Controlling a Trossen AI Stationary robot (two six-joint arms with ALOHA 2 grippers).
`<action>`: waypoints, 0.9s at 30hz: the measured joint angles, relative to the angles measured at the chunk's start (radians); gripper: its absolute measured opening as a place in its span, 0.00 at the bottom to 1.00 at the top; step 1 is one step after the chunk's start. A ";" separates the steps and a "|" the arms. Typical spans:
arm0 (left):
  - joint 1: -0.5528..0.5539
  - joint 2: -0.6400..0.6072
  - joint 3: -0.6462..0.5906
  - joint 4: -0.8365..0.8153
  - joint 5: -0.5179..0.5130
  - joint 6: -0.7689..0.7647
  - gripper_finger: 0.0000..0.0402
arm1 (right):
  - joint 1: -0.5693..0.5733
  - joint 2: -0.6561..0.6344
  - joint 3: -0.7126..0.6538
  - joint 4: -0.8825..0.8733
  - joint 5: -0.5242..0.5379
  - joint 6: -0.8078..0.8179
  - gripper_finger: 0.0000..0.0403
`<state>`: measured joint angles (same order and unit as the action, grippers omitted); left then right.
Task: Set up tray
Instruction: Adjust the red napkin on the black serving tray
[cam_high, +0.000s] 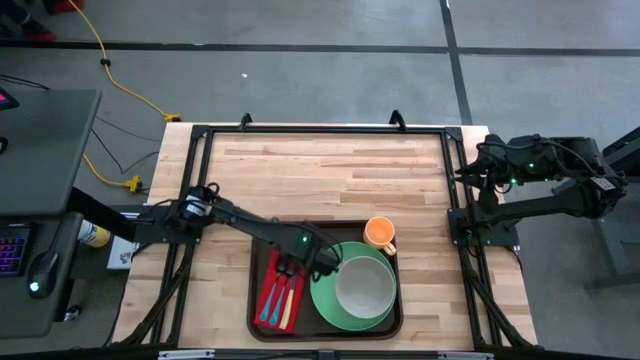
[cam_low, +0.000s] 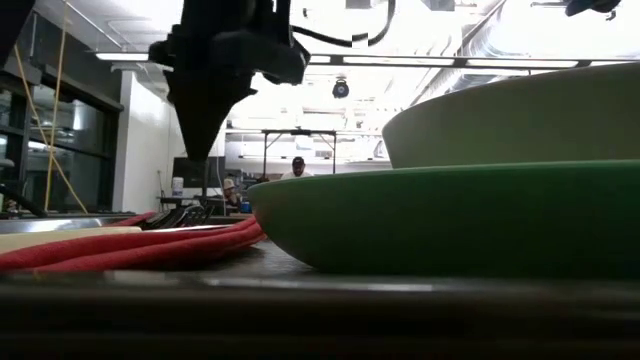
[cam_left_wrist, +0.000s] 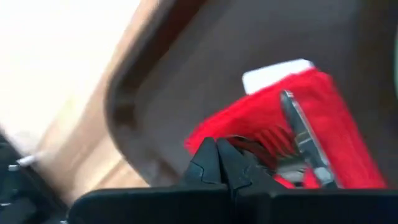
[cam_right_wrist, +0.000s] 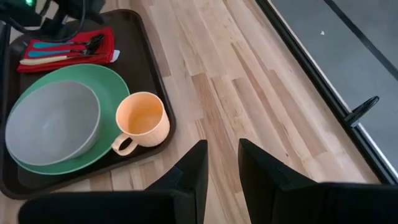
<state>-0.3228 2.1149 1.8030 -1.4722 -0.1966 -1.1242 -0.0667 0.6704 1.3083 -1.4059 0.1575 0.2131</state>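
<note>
The dark brown tray (cam_high: 254, 300) lies at the table's near edge. On it lies a red napkin (cam_high: 272, 292) with a fork (cam_left_wrist: 273, 140), a knife (cam_left_wrist: 301, 134) and coloured-handled cutlery on top. Right of the napkin a green plate (cam_high: 325, 300) carries a grey bowl (cam_high: 364, 285), and an orange cup (cam_high: 379, 233) stands by the tray's far right corner. My left gripper (cam_high: 290, 265) hangs shut, pointing down, just above the napkin's far end (cam_low: 205, 150), touching nothing. My right gripper (cam_right_wrist: 221, 165) waits open, above the table's right edge (cam_high: 478, 165).
Bare wooden tabletop (cam_high: 330, 175) stretches from the tray to the far edge. A black metal frame (cam_high: 320, 128) borders the table. A desk with a keyboard and mouse (cam_high: 40, 265) stands off the left side. People sit in the room far behind (cam_low: 295, 170).
</note>
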 joint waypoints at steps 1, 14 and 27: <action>0.009 -0.008 0.000 -0.018 -0.010 0.009 0.03 | 0.000 0.000 0.000 0.000 0.000 0.008 0.17; 0.210 -0.289 -0.092 -0.093 -0.284 0.346 0.02 | 0.004 0.025 -0.088 0.299 -0.060 0.075 0.08; 0.401 -0.990 -0.684 0.276 -0.205 0.758 0.02 | 0.145 0.327 -0.162 0.787 0.028 0.183 0.00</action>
<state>0.0780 1.1252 1.1193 -1.1965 -0.4020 -0.3661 0.0780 0.9974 1.1466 -0.6190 0.1853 0.3965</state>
